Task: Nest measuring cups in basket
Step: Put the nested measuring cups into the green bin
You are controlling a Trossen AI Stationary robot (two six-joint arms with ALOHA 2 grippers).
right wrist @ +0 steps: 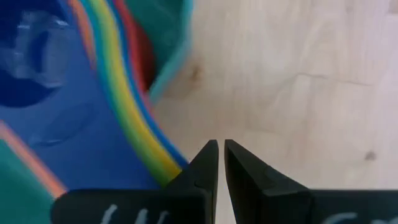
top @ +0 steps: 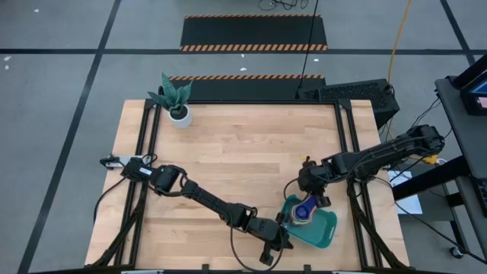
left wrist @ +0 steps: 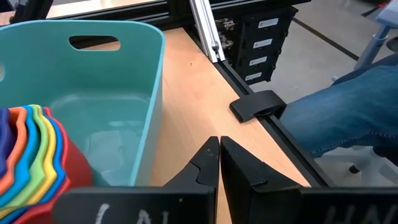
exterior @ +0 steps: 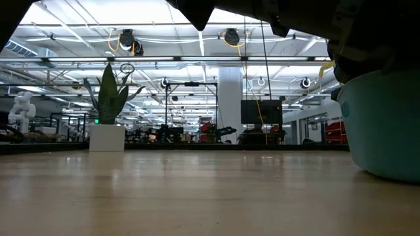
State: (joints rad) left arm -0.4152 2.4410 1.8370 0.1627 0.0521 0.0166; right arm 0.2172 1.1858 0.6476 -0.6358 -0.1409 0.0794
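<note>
The teal basket sits near the table's near right corner. Inside it the measuring cups are nested in one stack, blue on top, their coloured handles fanned out. My left gripper is shut, low over the table just outside the basket's left wall. My right gripper is shut and hovers by the basket's far rim, close to the handles. Neither holds anything.
A white plant pot stands at the far left corner. Bare wood lies between it and the basket. The table's right rail is beyond the basket, and a person's leg in jeans is past the near rail.
</note>
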